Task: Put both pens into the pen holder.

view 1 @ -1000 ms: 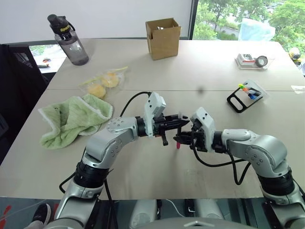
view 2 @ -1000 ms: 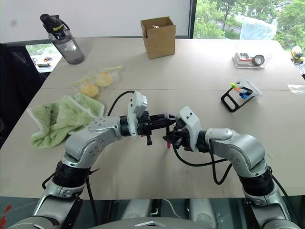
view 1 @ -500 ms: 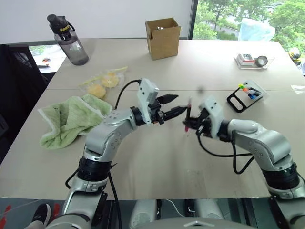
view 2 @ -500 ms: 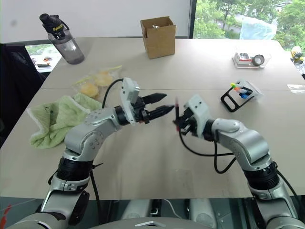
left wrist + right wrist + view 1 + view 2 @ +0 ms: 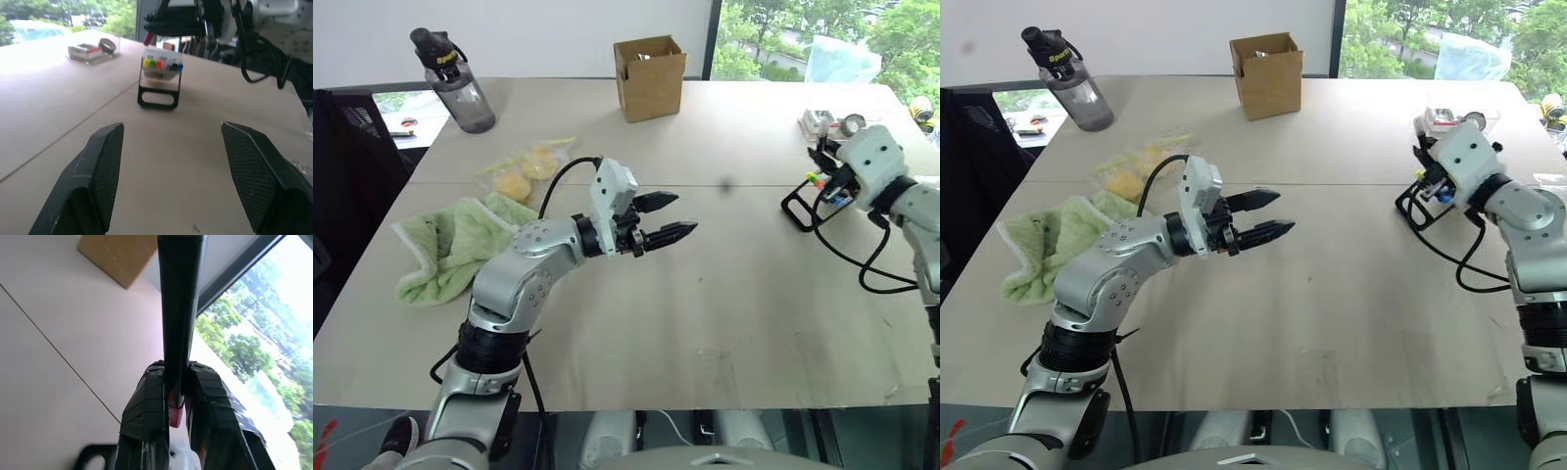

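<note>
L claw (image 5: 677,217) is hovering above the middle of the table (image 5: 724,294), pointing level toward the robot's right, fingers (image 5: 102,171) spread wide w/ nothing between them. In the L wrist view the two dark textured pads are standing well apart, bare table between.

R claw (image 5: 177,396) is sitting out at the far right of the table, just beside and above the pen holder (image 5: 808,206). It's pinching shut on the pen (image 5: 179,308): black barrel running up between the two taped fingers, magenta end showing low between the pads. In the L wrist view the same pen is hanging roughly upright in the R claw, above the holder, reddish end pointing down; pen isn't in the holder yet. Can't tell from the head views exactly how near the tip is to the opening.

Pen holder is standing on the table right of centre, black frame, clear slanted front, short coloured markers (image 5: 161,63) (yellow, green, orange, blue) lined up inside.

Elsewhere on the table: green cloth (image 5: 460,245) at left, bag w/ yellow items (image 5: 524,168) just behind it, dark water bottle (image 5: 455,83) at far left corner, brown cardboard box (image 5: 649,78) at far centre, clear tray w/ tape roll (image 5: 93,49) beyond the holder.
</note>
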You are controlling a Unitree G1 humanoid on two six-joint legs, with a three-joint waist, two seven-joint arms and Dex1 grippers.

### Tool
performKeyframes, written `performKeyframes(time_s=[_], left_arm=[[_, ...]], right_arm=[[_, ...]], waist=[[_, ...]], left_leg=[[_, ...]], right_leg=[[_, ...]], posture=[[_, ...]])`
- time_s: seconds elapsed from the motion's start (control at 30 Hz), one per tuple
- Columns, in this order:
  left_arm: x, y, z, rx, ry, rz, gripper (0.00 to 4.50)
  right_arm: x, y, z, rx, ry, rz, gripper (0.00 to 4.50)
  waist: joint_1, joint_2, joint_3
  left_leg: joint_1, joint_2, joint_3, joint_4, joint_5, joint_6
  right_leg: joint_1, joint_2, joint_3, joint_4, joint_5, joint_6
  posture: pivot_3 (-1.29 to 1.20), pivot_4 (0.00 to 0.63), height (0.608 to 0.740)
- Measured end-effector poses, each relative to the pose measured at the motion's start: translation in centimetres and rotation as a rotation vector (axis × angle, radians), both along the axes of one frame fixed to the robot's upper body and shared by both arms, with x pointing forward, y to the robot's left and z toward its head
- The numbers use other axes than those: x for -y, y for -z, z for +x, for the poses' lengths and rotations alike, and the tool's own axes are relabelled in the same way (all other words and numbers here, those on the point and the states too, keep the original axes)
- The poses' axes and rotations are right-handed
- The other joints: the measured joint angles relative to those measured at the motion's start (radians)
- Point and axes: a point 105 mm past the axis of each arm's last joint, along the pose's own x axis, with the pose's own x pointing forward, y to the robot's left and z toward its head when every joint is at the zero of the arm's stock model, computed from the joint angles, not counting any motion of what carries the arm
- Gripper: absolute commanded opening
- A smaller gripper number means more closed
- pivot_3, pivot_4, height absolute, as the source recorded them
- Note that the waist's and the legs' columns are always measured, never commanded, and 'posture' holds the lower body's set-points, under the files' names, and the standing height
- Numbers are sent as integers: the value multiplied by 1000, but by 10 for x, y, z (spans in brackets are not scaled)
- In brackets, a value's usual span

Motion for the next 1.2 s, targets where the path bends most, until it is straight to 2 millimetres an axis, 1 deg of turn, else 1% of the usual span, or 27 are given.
performKeyframes(time_s=[0.13, 0.23, 0.4, 0.47, 0.63, 0.97, 1.17, 1.2], left_arm=[[2, 0, -2, 9, 10, 11, 3232], [-1, 0, -3, 22, -1, 35, 3232], [-3, -1, -2, 41, -6, 33, 3232], [-2, -4, -2, 69, -5, 22, 3232], [-5, -4, 3, 90, -23, 17, 3232], [-8, -10, 11, 138, -61, 6, 3232], [-3, -15, 12, 167, -59, -37, 3232], [-3, -15, 12, 167, -58, -39, 3275]], right_arm=[[3, 3, 0, -11, 5, -12, 25], [4, 7, -3, -44, 9, -25, 25], [1, 6, -9, -62, -6, -33, 25], [6, 7, -10, -67, 9, -28, 25], [12, 13, -10, -89, 35, -26, 25], [18, 22, -11, -124, 56, -61, 25], [24, 27, -10, -135, 71, -100, 25], [24, 27, -10, -134, 69, -103, 525]], waist=[[-6, 0, 0], [-6, 0, 0], [-5, 0, 0], [-3, 0, 0], [1, 0, 0], [4, 0, 0], [5, 0, 0], [4, 0, 0]], left_leg=[[0, 0, 0, 0, 0, 0], [0, 0, 0, 0, 0, 0], [0, 0, 0, 0, 0, 0], [0, 0, 0, 0, 0, 0], [0, 0, 0, 0, 0, 0], [0, 0, 0, 0, 0, 0], [0, 0, 0, 0, 0, 0], [0, 0, 0, 0, 0, 0]], right_leg=[[0, 0, 0, 0, 0, 0], [0, -1, 0, 0, 0, 0], [0, -1, 0, 0, 0, 0], [0, -1, 0, 0, 0, 0], [0, -1, 0, 0, 0, 0], [0, 0, 0, 0, 0, 0], [0, 0, 0, 0, 0, 0], [0, 0, 0, 0, 0, 0]], posture=[[0, 150, 736], [0, 150, 736], [0, 150, 736], [0, 150, 736], [0, 150, 736], [0, 150, 736], [0, 150, 736], [0, 150, 736]])
